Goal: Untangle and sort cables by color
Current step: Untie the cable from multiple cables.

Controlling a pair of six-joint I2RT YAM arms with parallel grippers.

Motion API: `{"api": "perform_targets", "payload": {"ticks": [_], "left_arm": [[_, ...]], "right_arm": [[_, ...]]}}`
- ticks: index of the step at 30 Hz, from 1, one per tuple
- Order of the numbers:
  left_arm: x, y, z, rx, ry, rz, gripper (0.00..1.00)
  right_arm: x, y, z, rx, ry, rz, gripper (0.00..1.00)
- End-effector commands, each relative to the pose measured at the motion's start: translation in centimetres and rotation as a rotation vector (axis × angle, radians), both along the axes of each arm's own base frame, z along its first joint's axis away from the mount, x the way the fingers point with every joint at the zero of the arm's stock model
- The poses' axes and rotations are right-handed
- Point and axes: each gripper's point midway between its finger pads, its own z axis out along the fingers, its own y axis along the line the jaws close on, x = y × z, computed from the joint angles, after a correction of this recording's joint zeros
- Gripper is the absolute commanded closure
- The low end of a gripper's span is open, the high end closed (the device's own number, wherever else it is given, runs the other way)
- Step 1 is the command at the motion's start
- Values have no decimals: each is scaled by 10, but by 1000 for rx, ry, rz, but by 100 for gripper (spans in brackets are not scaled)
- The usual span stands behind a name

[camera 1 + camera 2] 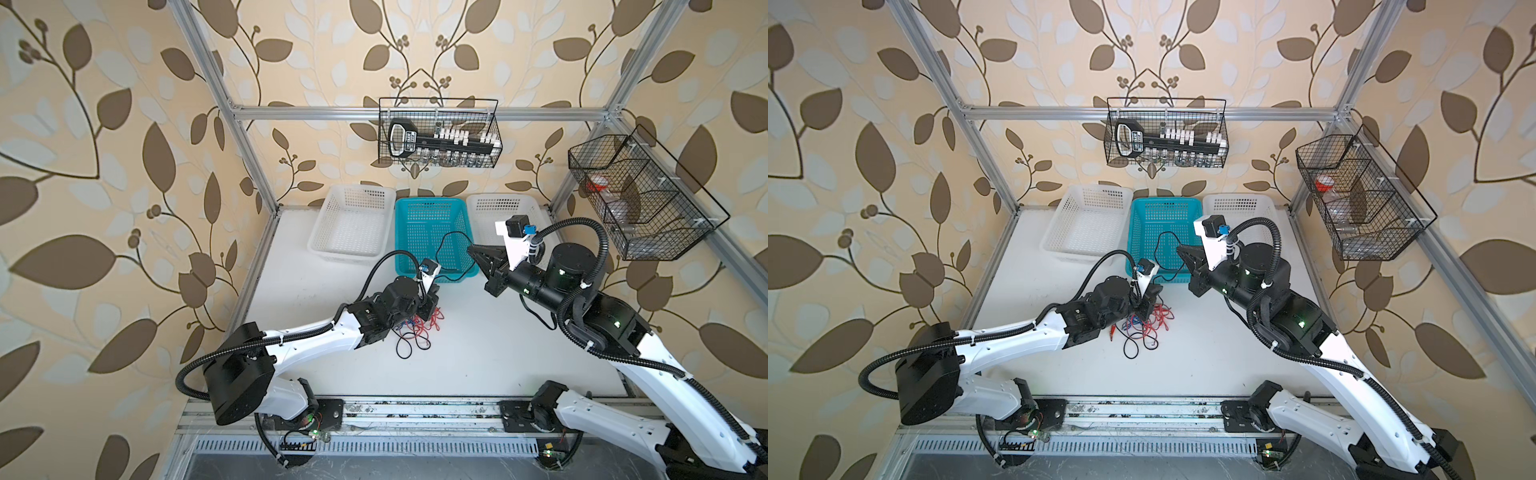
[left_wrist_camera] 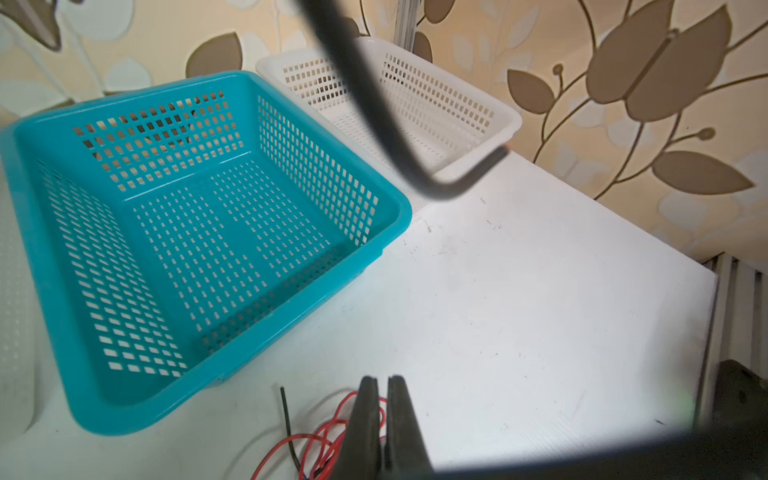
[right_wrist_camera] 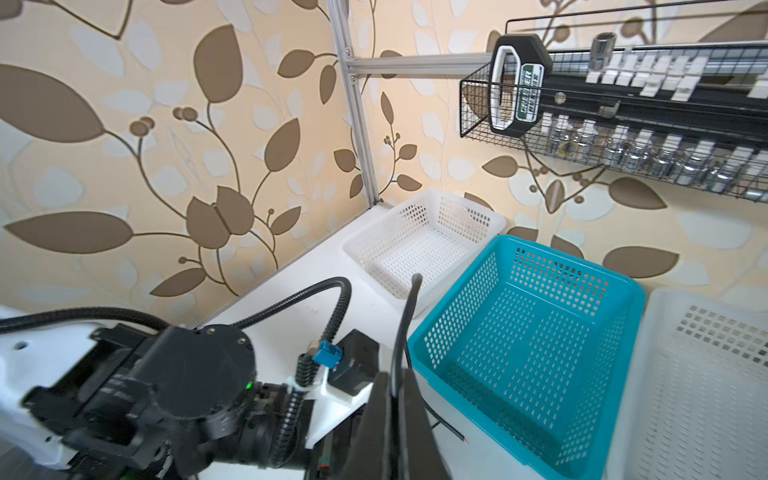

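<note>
White worktop [image 1: 498,353]: right gripper [image 1: 472,250] pinches black cable [image 3: 405,316] running near-left to tangle [image 1: 419,328]; left gripper [image 2: 382,380] clamped shut above it.

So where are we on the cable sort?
Done: nothing; the teal basket, left white basket and right white basket look empty. In hand: right gripper holds one black cable by the teal basket; left gripper is shut above the tangle. Left: that whole red, blue and black tangle.
</note>
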Motion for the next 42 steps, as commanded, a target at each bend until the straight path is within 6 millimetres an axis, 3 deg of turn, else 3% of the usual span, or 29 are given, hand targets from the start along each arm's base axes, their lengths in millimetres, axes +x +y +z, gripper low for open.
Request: {"api": "perform_targets", "payload": {"ticks": [1,7,14,26,35,42], "left_arm": [[-3,4,63,-99,-91,8,100],[-2,23,100,-125,-149,68,100],[-7,24,131,-185,-172,53,100],[-19,13,130,-236,-94,-17,100],[-23,-4,121,-256,-27,-80,100],[-25,-11,116,-268,12,-105,100]], "right_arm": [[11,-9,-30,-32,54,-70,100],[17,-11,-82,-55,133,-82,100],[5,1,-113,-67,137,29,99],[-21,30,-129,-114,97,204,93],[-11,37,-131,-77,82,184,83],[-3,40,-128,-73,57,171,66]]}}
